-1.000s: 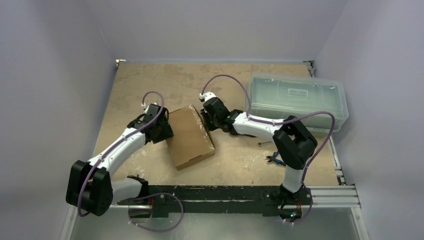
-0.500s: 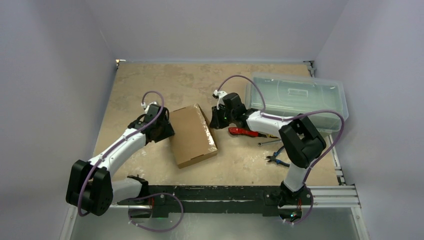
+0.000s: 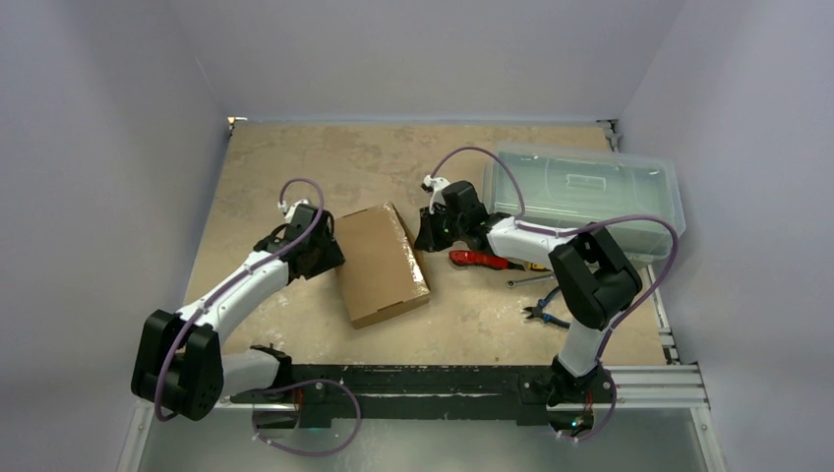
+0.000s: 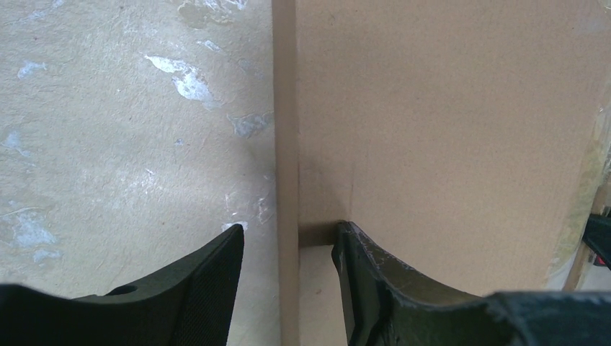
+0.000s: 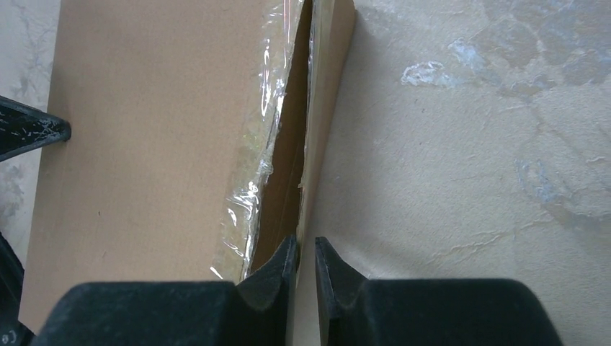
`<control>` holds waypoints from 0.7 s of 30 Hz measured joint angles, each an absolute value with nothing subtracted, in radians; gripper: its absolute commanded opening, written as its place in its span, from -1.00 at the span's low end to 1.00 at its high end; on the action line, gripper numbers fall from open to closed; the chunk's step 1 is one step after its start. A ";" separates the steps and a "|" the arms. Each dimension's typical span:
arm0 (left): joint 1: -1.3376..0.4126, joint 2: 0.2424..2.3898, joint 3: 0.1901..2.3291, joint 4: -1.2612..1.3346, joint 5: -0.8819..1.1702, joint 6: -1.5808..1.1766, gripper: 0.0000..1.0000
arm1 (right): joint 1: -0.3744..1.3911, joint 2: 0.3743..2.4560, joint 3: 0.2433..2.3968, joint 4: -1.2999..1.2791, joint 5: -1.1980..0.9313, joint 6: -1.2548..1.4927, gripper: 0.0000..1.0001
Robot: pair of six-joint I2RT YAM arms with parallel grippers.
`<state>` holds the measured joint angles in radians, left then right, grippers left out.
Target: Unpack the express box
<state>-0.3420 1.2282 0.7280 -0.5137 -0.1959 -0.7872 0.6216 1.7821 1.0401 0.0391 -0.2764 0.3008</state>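
- On the left, we see the left gripper (image 4: 288, 245) standing about half open. It straddles the left long edge of the express box (image 3: 379, 264).
- One of its fingers (image 4: 209, 281) is over the bare table (image 3: 295, 167) and the other is over the brown lid. A sliver of space shows on each side of the edge, so it grips nothing.
- The box lies flat left of the table's middle, between the two grippers. Its long axis runs from far to near, with the near end swung a little to the right.
- Clear tape (image 5: 252, 187), wrinkled and torn, runs along the right long edge, where the lid gapes above the side wall.
- The right gripper (image 5: 302, 252) is nearly closed at that taped edge. One finger is tucked into the gap under the lid and the other is outside, so the thin cardboard wall is pinched between them.
- Further right lie a red-handled tool (image 3: 477, 260) and a clear lidded bin (image 3: 580, 197).
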 measured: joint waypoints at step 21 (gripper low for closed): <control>-0.288 1.294 0.738 -0.392 -0.147 -0.762 0.03 | 0.683 1.781 1.153 -0.117 -0.052 0.308 -0.36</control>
